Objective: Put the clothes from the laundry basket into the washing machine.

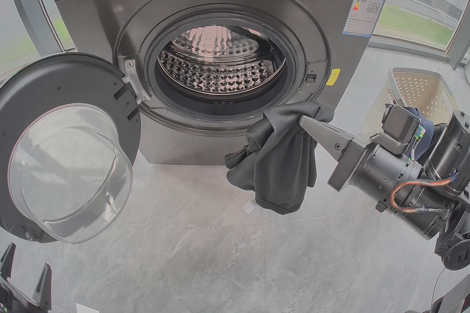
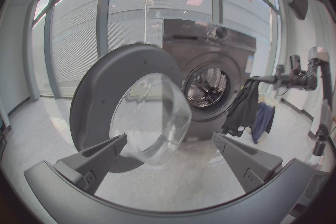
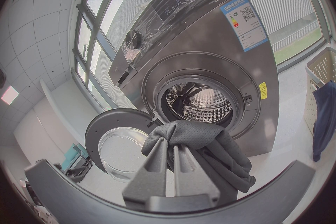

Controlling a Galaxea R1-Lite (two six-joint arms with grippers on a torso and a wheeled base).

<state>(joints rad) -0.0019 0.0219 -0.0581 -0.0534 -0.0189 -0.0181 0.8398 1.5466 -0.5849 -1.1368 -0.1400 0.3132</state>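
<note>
Left gripper (image 2: 169,138) sits low by the door (image 1: 63,143), fingers spread, holding nothing. Door stands fully open and the drum (image 1: 220,64) mouth is unobstructed. Dark garment (image 1: 279,157) hangs before the opening's lower right rim, pinched at its top by the right gripper (image 1: 302,121). Recommend raising it over the rim and pushing deep before letting go, so trailing folds clear the seal. Basket (image 1: 421,84) holds a blue garment (image 3: 325,116).

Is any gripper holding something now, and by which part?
The right gripper pinches the dark grey garment by a bunched fold at its top; the rest hangs down. The left gripper is open and empty.
</note>
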